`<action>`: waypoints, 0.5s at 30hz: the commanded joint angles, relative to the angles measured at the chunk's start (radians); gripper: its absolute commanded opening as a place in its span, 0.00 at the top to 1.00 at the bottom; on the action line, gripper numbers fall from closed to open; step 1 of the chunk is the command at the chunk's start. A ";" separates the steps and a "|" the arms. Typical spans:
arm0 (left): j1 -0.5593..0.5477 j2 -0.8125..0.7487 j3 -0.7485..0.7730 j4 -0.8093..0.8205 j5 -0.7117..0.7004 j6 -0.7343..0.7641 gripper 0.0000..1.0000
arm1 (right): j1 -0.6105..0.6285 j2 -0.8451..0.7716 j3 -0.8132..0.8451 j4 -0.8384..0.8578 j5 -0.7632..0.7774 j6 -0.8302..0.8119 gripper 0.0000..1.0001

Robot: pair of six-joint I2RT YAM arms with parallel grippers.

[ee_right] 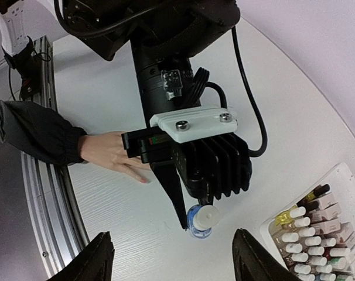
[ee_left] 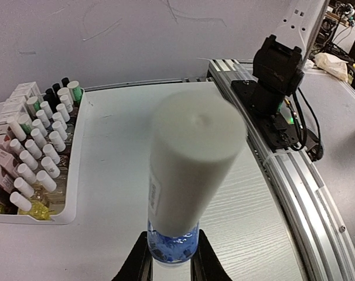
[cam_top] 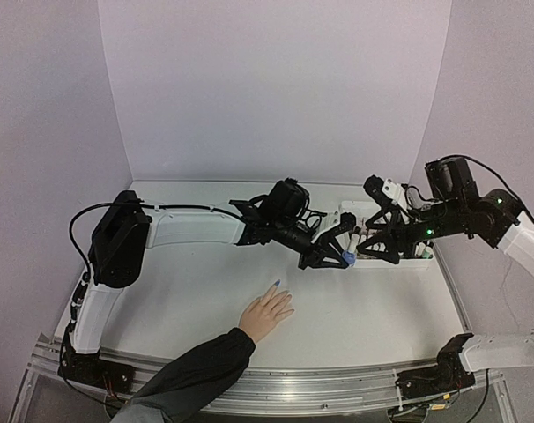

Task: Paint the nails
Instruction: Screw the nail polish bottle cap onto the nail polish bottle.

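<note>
Surface: white wood-grain surface (cam_top: 381,308) inside pale lilac walls, with an aluminium rail (cam_top: 337,388) along the near edge.
Tray: a white tray (ee_left: 72,193) packed with white-capped bottles sits at the far right, just behind the right pincer.
Left pincer (ee_left: 173,252): clamped on the blue glass base of a polish bottle (ee_left: 189,170).
Right pincer (ee_right: 180,266): wide apart and holding nothing, with the bottle ahead of its fingers.
Key relation: the bottle's long axis runs from the left pincer toward the right one, white cap (ee_right: 205,215) foremost. The left pincer is the nearer to the cap.
The nails (cam_top: 276,285): on a human hand (cam_top: 265,315) in a dark sleeve, lying flat toward the near edge, left of both pincers and well apart from the bottle. The fingers point toward the far side. One nail shows blue; the others are too small to tell.
Likely next: the right pincer closing across the cap, square to that axis.
</note>
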 commanded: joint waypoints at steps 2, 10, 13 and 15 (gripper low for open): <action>0.007 -0.084 0.013 -0.032 0.100 0.046 1.00 | -0.001 0.047 0.021 -0.054 -0.058 -0.143 0.36; 0.006 -0.083 0.013 -0.044 0.118 0.056 1.00 | -0.001 0.114 0.056 -0.051 -0.098 -0.185 0.45; 0.006 -0.078 0.024 -0.046 0.124 0.055 1.00 | -0.002 0.129 0.052 -0.042 -0.105 -0.189 0.49; 0.006 -0.073 0.031 -0.049 0.128 0.052 1.00 | -0.001 0.124 0.043 -0.029 -0.096 -0.194 0.51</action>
